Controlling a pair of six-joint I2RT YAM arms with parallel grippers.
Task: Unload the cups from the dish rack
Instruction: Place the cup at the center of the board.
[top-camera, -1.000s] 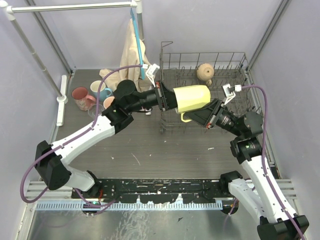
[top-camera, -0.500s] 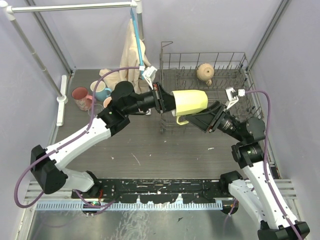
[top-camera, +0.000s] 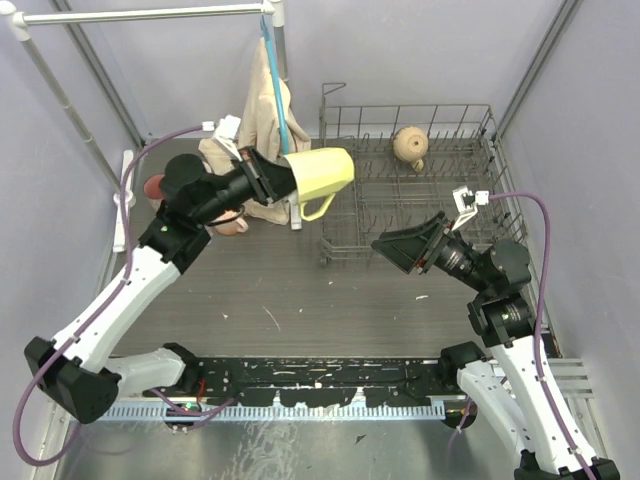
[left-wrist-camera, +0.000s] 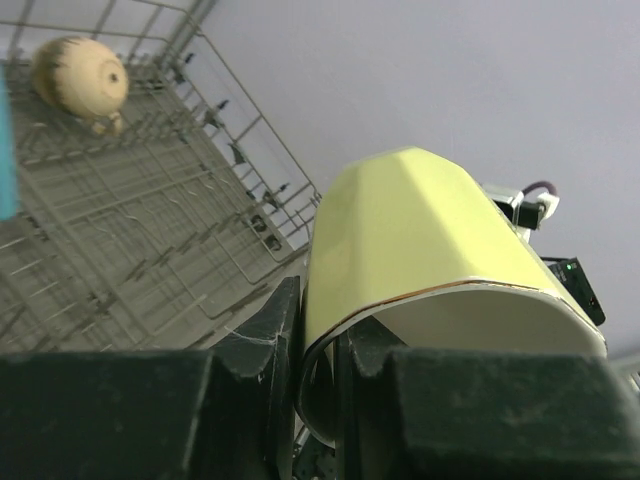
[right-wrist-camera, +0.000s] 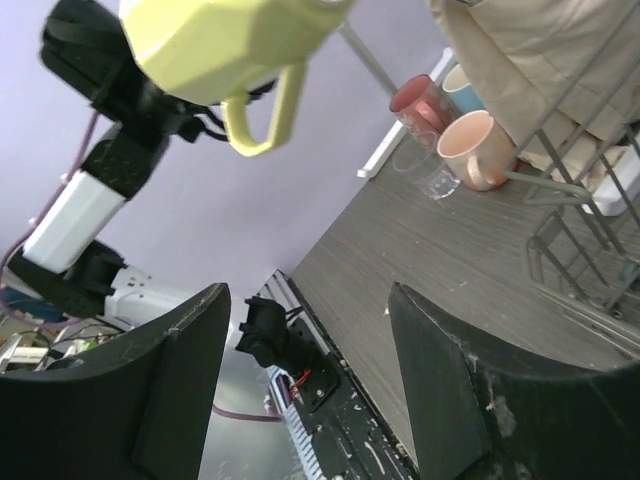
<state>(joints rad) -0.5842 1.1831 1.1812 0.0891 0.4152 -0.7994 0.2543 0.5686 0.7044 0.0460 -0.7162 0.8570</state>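
The yellow-green mug (top-camera: 322, 175) hangs in the air just off the dish rack's (top-camera: 470, 112) left edge, clear of the wires. It lies on its side, mouth turned back toward the arm and handle hanging down. The left gripper (top-camera: 283, 181) has it by the rim. The left wrist view shows one finger inside the mouth and the other outside, narrowed onto the wall. That pinch suits a handled cup lifted off prongs, and it should let the mug be tipped upright for setting down.

Inside the rack only one piece shows, a tan teapot standing upright near the back wall. The rest of the rack's floor looks bare.

The right gripper (top-camera: 405, 236) hovers over the rack's near edge, spread wide with nothing between its fingers. It is likely placed to leave the left arm room.

Left of the rack, by the beige cloth (top-camera: 262, 115), unloaded cups stand together on the table (top-camera: 300, 290). There is a salmon pink mug (right-wrist-camera: 478, 148), a darker pink cup (right-wrist-camera: 420, 100), a light blue mug (right-wrist-camera: 462, 82) and a clear glass (right-wrist-camera: 436, 176). The carried mug most likely goes beside them, and the tan teapot seems to be the last left in the rack.
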